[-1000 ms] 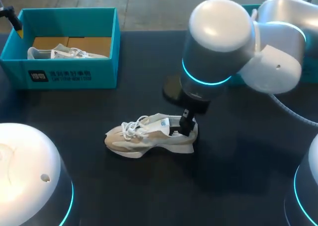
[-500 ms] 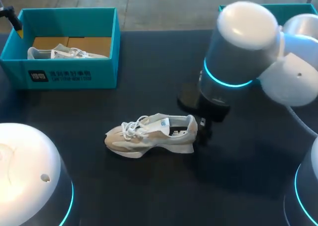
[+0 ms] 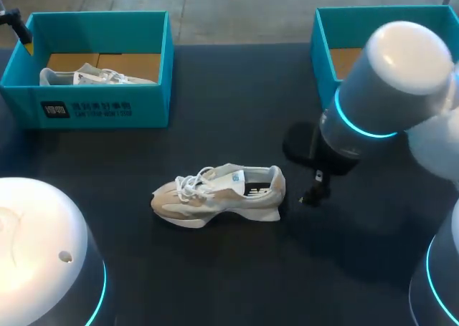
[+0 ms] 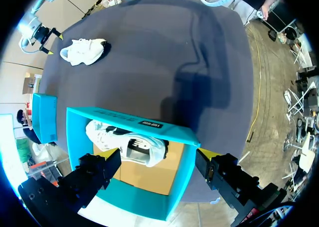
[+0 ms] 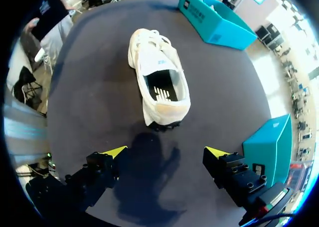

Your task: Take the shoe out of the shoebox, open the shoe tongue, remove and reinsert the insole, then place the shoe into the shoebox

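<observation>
A beige and white shoe (image 3: pixel 219 195) lies on its sole mid-table, toe to the left, heel to the right. In the right wrist view the shoe (image 5: pixel 159 77) lies just ahead of my right gripper (image 5: pixel 165 151), heel nearest, with a dark insole showing in its opening. That gripper (image 3: pixel 315 193) is open and empty, a short way right of the heel. My left gripper (image 4: pixel 157 162) hangs open above the teal shoebox (image 4: pixel 179 187) at the back left. A second white shoe (image 4: pixel 127 147) lies in that box.
The left shoebox (image 3: pixel 93 107) stands at the table's back left. Another teal box (image 3: pixel 326 39) stands at the back right, close behind my right arm. A dark round part of my right arm hangs between that box and the shoe.
My right gripper has drawn back to the right, from above the shoe's heel and clear of it. The shoe stayed in place. The left arm has not moved.
</observation>
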Controlling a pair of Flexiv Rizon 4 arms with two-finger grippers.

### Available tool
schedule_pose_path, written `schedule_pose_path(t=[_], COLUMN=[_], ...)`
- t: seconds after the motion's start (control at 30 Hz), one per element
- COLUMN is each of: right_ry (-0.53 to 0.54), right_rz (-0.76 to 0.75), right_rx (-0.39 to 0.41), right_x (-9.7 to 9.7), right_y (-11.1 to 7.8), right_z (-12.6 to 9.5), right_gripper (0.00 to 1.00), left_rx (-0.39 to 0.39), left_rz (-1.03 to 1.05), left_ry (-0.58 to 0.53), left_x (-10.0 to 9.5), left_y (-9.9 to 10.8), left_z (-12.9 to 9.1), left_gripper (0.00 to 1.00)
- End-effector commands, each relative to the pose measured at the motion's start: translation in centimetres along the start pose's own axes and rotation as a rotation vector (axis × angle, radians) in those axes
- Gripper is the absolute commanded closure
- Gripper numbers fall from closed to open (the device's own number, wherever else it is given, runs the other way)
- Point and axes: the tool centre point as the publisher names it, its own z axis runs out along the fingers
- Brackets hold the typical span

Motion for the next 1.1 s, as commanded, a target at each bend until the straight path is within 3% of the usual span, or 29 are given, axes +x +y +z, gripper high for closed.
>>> schedule_pose_path(t=[0.03,0.2,0.37,0.47,0.57,0.73,1.1], right_ry=[-0.006,0.037,0.074,0.078,0.092,0.097,0.128], right_rz=[-0.032,-0.103,-0.137,-0.141,-0.137,-0.145,-0.156], right_rx=[-0.432,-0.548,-0.602,-0.688,-0.696,-0.787,-0.795], right_x=[-0.7,-1.4,-1.6,-1.7,-1.6,-1.5,-0.8], right_y=[-0.6,-0.4,-0.3,-0.1,-0.2,-0.4,-1.3], right_z=[0.1,0.5,1.5,1.9,2.7,3.4,5.4], right_gripper=[0.0,0.0,0.0,0.0,0.0,0.0,0.0], left_rx=[-0.003,-0.003,-0.003,-0.003,-0.003,-0.003,-0.003], left_rz=[0.0,0.0,0.0,0.0,0.0,0.0,0.0], left_ry=[0.002,0.002,0.002,0.002,0.002,0.002,0.002], left_x=[0.0,0.0,0.0,0.0,0.0,0.0,0.0], left_y=[-0.1,-0.1,-0.1,-0.1,-0.1,-0.1,-0.1], left_z=[0.0,0.0,0.0,0.0,0.0,0.0,0.0], left_gripper=[0.0,0.0,0.0,0.0,0.0,0.0,0.0])
